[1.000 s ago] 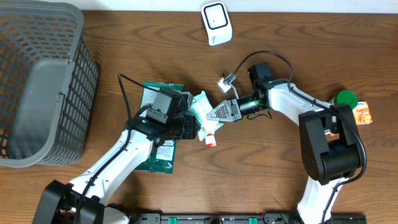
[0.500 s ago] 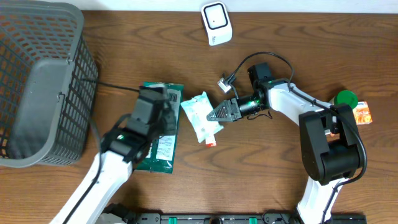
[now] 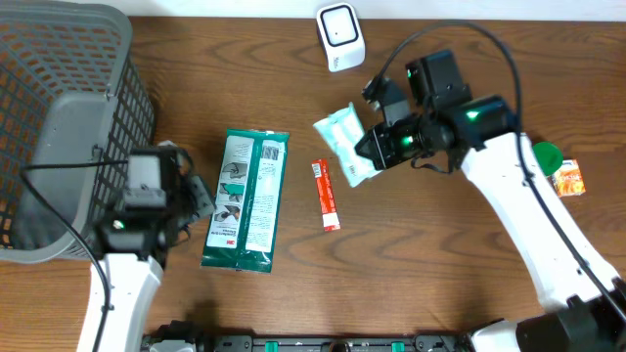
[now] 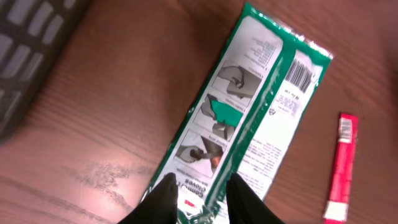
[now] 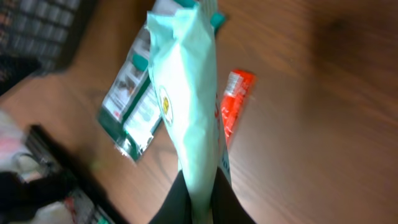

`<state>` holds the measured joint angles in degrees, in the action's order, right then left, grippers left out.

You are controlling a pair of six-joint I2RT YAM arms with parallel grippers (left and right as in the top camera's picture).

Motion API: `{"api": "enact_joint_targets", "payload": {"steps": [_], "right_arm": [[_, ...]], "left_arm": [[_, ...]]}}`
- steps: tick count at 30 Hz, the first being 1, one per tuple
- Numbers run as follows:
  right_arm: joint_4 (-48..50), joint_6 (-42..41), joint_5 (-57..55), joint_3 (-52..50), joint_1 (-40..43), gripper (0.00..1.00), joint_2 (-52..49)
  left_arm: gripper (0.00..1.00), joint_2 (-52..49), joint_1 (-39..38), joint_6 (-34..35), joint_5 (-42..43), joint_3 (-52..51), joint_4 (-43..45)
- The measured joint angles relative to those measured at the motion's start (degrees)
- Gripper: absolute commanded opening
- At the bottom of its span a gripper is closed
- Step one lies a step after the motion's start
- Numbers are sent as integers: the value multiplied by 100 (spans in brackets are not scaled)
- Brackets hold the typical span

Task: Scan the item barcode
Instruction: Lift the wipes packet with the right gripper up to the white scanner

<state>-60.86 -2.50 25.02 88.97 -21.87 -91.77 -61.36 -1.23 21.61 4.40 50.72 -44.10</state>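
A pale mint and white pouch hangs above the table just below the white scanner. My right gripper is shut on its lower right edge. In the right wrist view the pouch rises edge-on from the closed gripper. My left gripper is at the left edge of a green glove pack. Its fingers stand apart over the near end of the pack, gripping nothing, so the left gripper is open. The pack's barcode faces up.
A red sachet lies flat between the green pack and the lifted pouch. A grey mesh basket fills the left side. A green-capped item and an orange packet sit at the right edge.
My right gripper has lifted the pouch off the table and carried it up and right toward the scanner. My left arm has drawn back to the left, uncovering the green pack.
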Motion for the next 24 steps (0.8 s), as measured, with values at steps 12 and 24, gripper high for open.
{"api": "enact_joint_targets", "payload": {"steps": [12, 24], "right_arm": [[-702, 431, -2789, 1480, -1150, 1, -31], [675, 2446, -4028, 1478, -1823, 1, -540]], "left_arm": [[83, -835, 258, -210, 396, 787, -240], [84, -1193, 258, -212, 428, 787, -280]]}}
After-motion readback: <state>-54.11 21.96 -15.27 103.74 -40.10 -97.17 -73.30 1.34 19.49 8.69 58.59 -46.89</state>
